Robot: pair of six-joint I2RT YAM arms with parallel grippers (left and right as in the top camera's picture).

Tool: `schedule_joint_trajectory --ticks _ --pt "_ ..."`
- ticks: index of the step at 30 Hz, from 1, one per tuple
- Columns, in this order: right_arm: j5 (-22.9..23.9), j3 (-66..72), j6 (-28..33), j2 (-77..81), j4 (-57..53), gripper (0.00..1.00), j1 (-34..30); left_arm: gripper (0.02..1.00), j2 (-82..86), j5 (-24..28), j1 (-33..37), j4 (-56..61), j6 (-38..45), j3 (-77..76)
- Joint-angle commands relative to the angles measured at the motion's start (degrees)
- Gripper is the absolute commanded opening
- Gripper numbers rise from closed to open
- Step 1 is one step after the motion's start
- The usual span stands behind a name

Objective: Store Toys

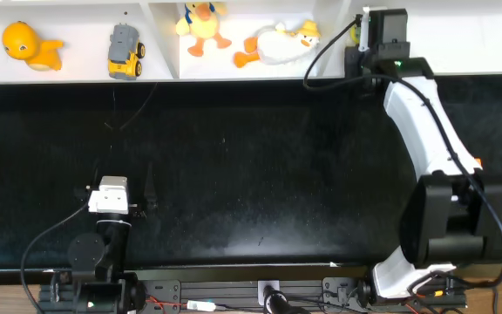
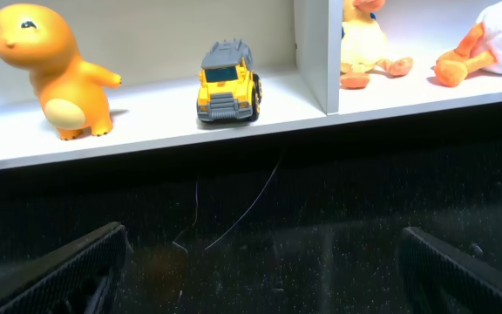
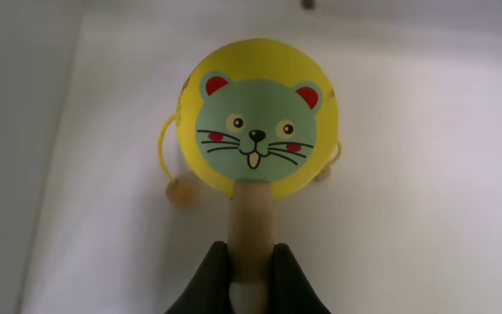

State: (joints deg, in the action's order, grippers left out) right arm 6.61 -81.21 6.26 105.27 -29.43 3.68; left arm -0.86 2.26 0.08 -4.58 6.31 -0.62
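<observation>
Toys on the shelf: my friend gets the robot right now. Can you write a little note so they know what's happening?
Left gripper: open, holding nothing, over the black table.
Right gripper: shut on the yellow rattle by its handle, inside the white shelf, right compartment.
Stored: orange figure and toy truck in the left compartment, yellow duck and white duck in the middle.
Left to do: probably release the rattle, pull back.

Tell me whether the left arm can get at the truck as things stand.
Probably yes: the left gripper is open and empty, facing the truck across the table, with nothing between; the orange figure stands clear beside it.
</observation>
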Motion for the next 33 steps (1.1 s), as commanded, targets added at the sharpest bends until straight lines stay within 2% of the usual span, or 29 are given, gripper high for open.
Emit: schedule_joint_trajectory --ticks 1,4,6,8,10,12,14,15,25,33 --pt "-0.6 -1.9 0.2 1.9 3.5 0.073 1.3 0.998 0.7 -0.5 -0.3 -0.2 -0.6 0.1" --pt "-0.6 -1.9 0.2 2.0 4.3 0.191 1.6 0.998 0.7 -0.5 -0.3 -0.2 -0.6 0.1" --pt "-0.7 -1.9 0.1 1.9 3.6 0.312 1.6 0.998 0.7 -0.5 -0.3 -0.2 -0.6 0.1" --pt "-0.7 -1.9 0.1 1.4 2.1 0.343 1.6 0.998 0.7 -0.5 -0.3 -0.2 -0.6 0.1" --pt "-0.1 -1.6 0.2 -0.2 0.4 0.435 1.6 0.996 0.7 -0.5 -0.3 -0.2 -0.6 0.1" --pt "1.2 -0.9 0.2 -2.4 -0.3 0.682 1.6 0.998 0.7 -0.5 -0.3 -0.2 -0.6 0.1" --pt "2.6 0.8 0.2 -6.1 -1.3 0.972 1.6 0.998 0.7 -0.5 -0.3 -0.2 -0.6 0.1" --pt "3.4 2.4 0.2 -8.9 -1.9 0.996 1.6 0.998 0.7 -0.5 -0.3 -0.2 -0.6 0.1" --pt "3.7 26.3 0.2 -44.5 -9.5 0.998 1.6 0.998 0.7 -0.5 -0.3 -0.2 -0.6 0.1" --pt "3.7 29.6 0.2 -60.3 -24.3 0.996 1.6 0.998 0.7 -0.5 -0.3 -0.2 -0.6 0.1"
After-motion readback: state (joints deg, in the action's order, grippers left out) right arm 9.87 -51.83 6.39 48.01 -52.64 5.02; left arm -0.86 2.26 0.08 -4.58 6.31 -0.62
